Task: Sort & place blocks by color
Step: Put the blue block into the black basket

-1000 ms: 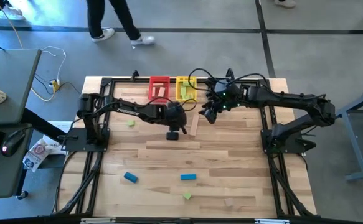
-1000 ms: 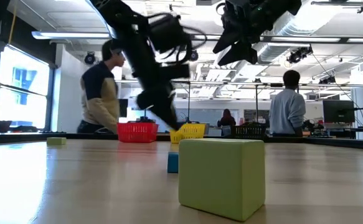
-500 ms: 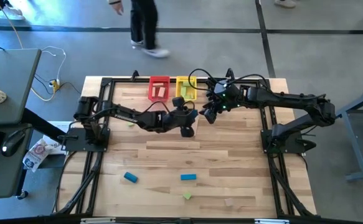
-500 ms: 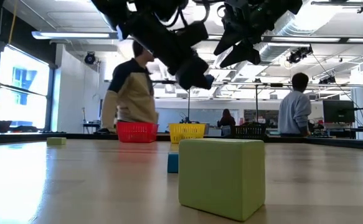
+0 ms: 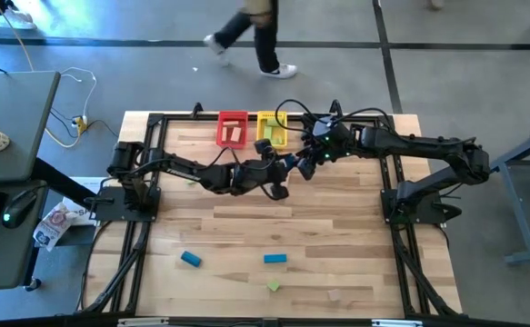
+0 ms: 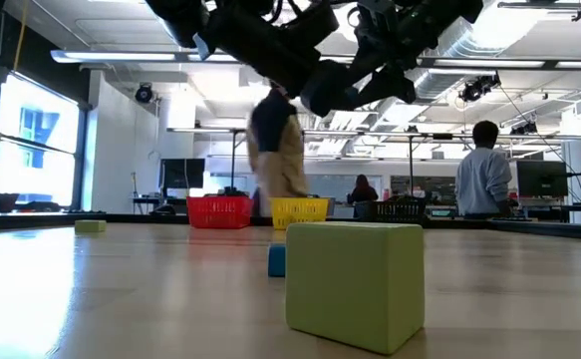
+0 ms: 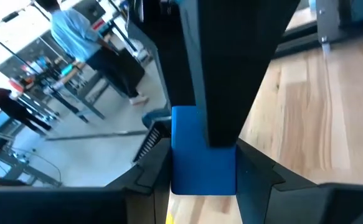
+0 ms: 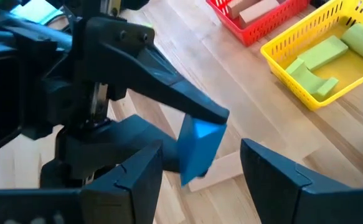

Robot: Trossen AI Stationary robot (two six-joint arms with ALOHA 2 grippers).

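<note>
Left claw (image 5: 287,164) raised over worktop (image 5: 337,245) near yellow bin (image 5: 272,130), clenched on blue block (image 8: 199,149). Block sits between spread, released fingers of right claw (image 5: 306,166).

Two dark jointed arms, black cables

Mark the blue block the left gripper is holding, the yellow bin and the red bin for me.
blue block (image 7: 203,155): left wrist view, middle of its exposed face, between the left gripper's fingers.
yellow bin (image 8: 293,32): right wrist view, its rim.
red bin (image 8: 265,28): right wrist view, its mesh wall.
</note>
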